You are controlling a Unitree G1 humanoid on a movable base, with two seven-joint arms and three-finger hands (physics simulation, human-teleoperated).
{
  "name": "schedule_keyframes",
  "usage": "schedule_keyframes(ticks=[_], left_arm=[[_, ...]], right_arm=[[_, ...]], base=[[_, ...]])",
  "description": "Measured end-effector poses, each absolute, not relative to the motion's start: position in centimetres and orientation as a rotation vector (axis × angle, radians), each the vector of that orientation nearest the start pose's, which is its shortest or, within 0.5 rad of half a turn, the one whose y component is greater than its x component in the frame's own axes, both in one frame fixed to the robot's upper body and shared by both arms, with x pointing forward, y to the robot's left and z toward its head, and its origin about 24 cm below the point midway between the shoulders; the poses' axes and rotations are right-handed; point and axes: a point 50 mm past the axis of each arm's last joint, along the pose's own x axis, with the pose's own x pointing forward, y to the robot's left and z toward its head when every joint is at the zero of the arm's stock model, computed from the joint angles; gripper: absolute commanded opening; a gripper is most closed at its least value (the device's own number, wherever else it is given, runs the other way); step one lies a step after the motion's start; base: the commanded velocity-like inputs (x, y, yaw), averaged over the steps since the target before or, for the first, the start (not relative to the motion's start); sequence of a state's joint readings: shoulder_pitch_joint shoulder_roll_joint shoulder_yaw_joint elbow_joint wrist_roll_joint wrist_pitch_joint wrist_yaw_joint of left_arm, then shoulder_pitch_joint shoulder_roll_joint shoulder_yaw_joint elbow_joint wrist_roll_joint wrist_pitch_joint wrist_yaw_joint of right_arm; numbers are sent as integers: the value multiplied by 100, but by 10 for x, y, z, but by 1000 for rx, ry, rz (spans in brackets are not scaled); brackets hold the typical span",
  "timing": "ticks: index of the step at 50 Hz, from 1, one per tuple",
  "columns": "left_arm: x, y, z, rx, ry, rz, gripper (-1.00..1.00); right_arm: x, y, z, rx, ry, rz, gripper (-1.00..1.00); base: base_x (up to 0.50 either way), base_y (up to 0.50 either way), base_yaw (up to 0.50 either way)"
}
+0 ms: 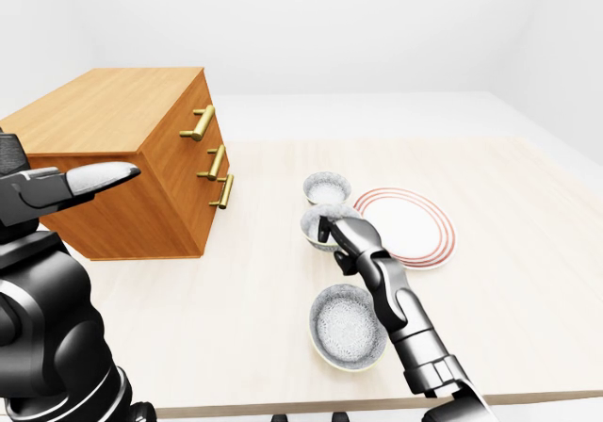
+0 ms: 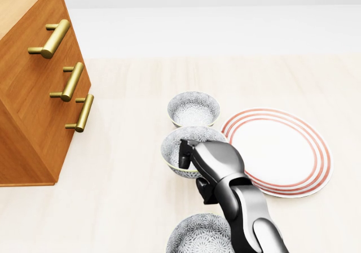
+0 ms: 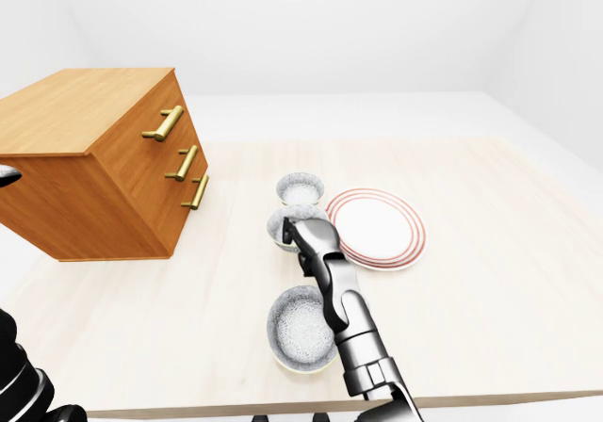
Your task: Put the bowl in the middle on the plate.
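Three patterned grey bowls stand in a column in the head view. The middle bowl [image 2: 176, 147] is gripped at its right rim by my right hand [image 2: 190, 158], whose fingers close over the rim. It sits slightly raised, just left of the white plate [image 2: 276, 150] with red rings. The upper bowl [image 2: 193, 110] and the lower bowl [image 2: 194, 237] stand untouched. My left hand [image 1: 83, 181] hangs far left in the left-eye view, fingers stretched out, holding nothing.
A wooden chest of drawers [image 2: 34, 95] with brass handles [image 2: 72, 81] fills the left of the head view. The pale wooden table [image 1: 528, 252] extends right of the plate; its near edge [image 1: 283, 408] runs along the bottom of the left-eye view.
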State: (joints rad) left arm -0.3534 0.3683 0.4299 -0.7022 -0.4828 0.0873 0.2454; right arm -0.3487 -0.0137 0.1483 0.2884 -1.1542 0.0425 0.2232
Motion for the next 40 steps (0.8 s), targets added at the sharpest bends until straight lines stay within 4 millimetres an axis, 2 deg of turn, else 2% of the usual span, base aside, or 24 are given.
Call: schedule_keyframes(ticks=[22,40], left_arm=[[197,235,289,-141,-1046,226,100],[197,234,289,-143,-1049,226,100]], right_arm=[[308,-86,84,-1256,-64,331,-100],[309,-97,118,-1277,-107,272,-100]], base=[[0,0,0],[0,0,0]])
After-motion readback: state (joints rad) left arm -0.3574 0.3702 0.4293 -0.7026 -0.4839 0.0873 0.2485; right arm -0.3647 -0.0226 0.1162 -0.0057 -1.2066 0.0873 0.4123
